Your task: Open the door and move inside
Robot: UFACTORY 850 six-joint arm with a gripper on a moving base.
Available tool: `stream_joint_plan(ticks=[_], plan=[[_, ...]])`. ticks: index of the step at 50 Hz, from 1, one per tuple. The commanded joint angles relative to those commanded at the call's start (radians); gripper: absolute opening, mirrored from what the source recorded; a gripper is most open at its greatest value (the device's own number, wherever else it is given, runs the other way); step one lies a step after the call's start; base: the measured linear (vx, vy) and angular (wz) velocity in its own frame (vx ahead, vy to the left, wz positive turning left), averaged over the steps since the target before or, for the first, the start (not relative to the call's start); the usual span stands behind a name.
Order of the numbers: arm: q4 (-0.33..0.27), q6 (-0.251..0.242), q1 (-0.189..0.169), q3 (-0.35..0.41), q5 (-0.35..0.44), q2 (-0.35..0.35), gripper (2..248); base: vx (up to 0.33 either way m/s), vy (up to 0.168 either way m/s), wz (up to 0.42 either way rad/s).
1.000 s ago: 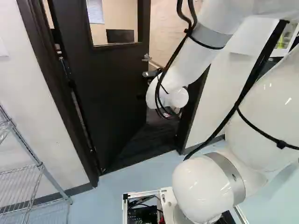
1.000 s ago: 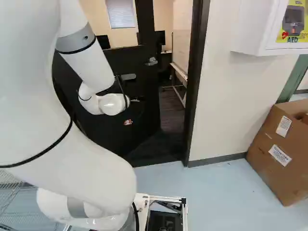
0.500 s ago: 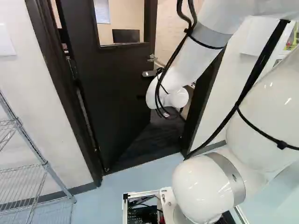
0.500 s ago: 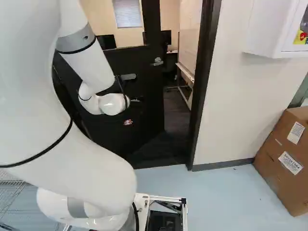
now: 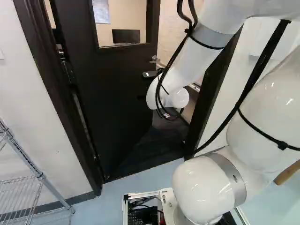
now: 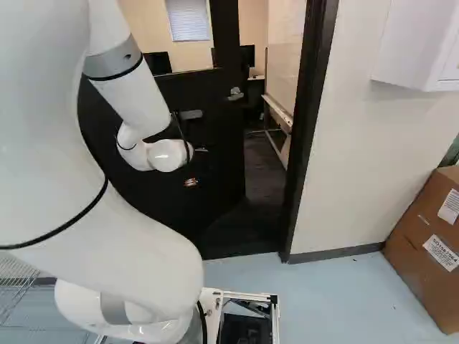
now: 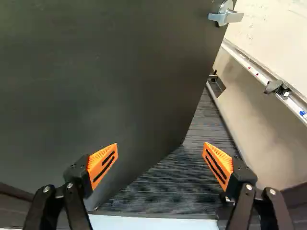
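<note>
In the right base view the jaws [image 6: 191,182] hung before the dark door [image 6: 221,147], lower than its lever handle [image 6: 235,93]. The doorframe [image 6: 308,129], the white cabinet [image 6: 409,43] and the cardboard box [image 6: 423,240] lay off to one side of them, the box well apart.

In the left base view the door stood partly open beyond the jaws, the wire shelf [image 5: 40,176] well away past its hinged side.

In the wrist view the jaws were spread wide — orange pads [image 7: 102,164] facing each other, well apart. The door rose ahead, its lower free corner between the fingers' lines; the whiteboard [image 7: 268,28] showed ahead, past the door's edge.
</note>
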Motion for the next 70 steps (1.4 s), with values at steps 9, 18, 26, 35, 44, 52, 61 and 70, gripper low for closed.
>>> stream_joint_plan(ticks=[9, 18, 26, 35, 44, 52, 61, 70], plan=[[0.0, 0.0, 0.0, 0.0, 0.0, 0.0, 247, 0.136, 0.047, -0.018], [0.0, 0.0, 0.0, 0.0, 0.0, 0.0, 247, 0.135, 0.049, -0.016], [0.0, 0.0, 0.0, 0.0, 0.0, 0.0, 247, 0.138, 0.047, -0.018], [0.0, 0.0, 0.0, 0.0, 0.0, 0.0, 247, 0.135, 0.045, -0.017], [0.0, 0.0, 0.0, 0.0, 0.0, 0.0, 247, 0.135, 0.047, -0.017], [0.0, 0.0, 0.0, 0.0, 0.0, 0.0, 247, 0.133, 0.051, -0.015], [0.0, 0.0, 0.002, -0.008, 0.0, -0.008, 247, 0.099, 0.046, -0.015], [0.0, 0.0, 0.004, -0.011, 0.0, -0.012, 247, 0.012, 0.006, 0.003]])
